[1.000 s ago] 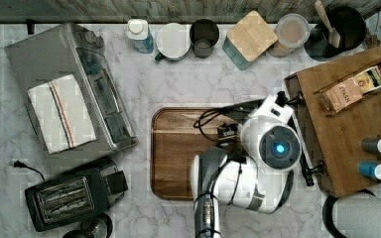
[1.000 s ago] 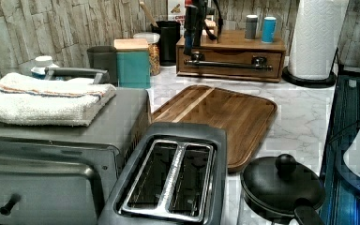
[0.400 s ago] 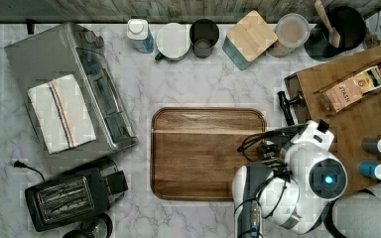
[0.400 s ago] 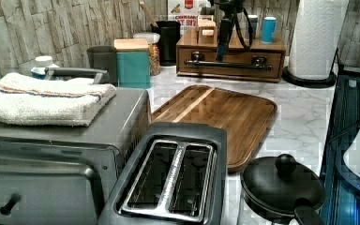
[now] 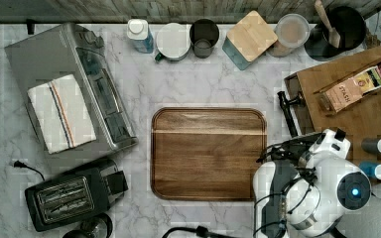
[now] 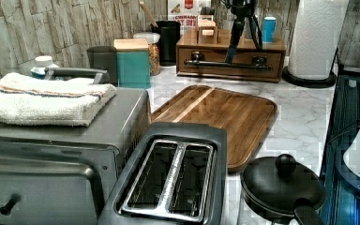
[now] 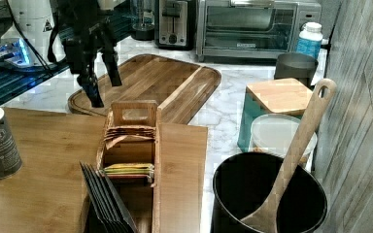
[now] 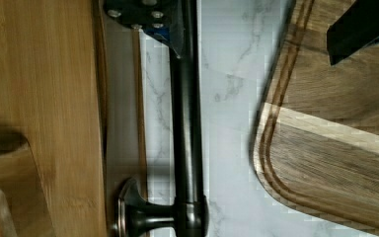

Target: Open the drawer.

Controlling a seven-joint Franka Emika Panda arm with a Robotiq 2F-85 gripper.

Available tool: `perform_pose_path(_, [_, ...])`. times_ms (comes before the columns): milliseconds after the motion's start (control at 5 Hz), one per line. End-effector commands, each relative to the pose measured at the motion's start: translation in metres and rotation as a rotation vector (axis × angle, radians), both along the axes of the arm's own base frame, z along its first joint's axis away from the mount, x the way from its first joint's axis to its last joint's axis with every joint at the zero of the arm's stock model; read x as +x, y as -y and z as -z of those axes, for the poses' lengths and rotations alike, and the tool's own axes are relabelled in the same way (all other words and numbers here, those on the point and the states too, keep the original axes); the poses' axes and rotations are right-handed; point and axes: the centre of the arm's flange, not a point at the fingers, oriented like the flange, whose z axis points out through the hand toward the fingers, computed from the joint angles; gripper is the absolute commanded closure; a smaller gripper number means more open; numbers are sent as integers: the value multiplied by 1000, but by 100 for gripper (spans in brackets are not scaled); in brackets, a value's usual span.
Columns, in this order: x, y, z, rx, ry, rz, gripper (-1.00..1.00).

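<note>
Bamboo box (image 6: 231, 50) — upper centre of the left view, on the marble counter (image 6: 300, 117). Drawer (image 6: 229, 60): 1, in the box front, seemingly closed; black bar handle (image 6: 225, 66) running across it. End effector (image 7: 102, 87): black, fingers spread apart, upper left of the right view, poised over the handle — 1 finger (image 8: 170, 29) at the bar, the other (image 8: 360, 29) above the wooden tray board (image 5: 208, 152). Toaster (image 6: 173, 176) lower centre.
</note>
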Motion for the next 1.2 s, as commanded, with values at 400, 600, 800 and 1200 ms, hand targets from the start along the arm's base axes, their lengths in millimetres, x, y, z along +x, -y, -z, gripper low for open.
perform_pose_path(400, [48, 15, 2, -21, 138, -71, -100])
perform_pose_path(600, [57, 6, 18, -5, 160, -68, -100])
perform_pose_path(800, [58, -1, 42, 1, 179, -81, -100])
perform_pose_path(1200, [52, -32, 31, -16, 41, -42, -100])
